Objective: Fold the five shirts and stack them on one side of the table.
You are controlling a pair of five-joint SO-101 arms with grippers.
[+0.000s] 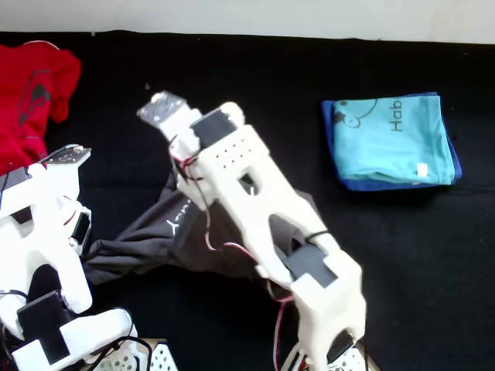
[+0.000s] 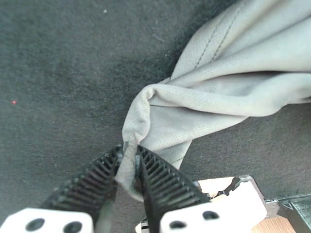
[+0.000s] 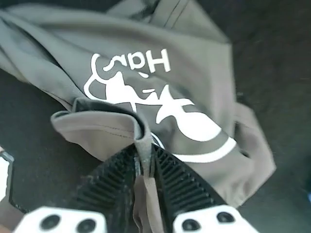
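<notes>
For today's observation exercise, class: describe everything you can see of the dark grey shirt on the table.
The grey shirt is soft, knit-looking cloth with stitched seams and a white print. It lies crumpled and unfolded on the black table. The left gripper pinches a bunched edge between its ridged fingers; the right gripper pinches a hemmed fold beside the print.

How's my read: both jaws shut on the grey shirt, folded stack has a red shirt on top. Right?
Wrong on the stack: the high view shows a turquoise shirt on top, not a red one. The red shirt lies crumpled across the table from it. The rest holds: both jaws are shut on the grey shirt.
</notes>
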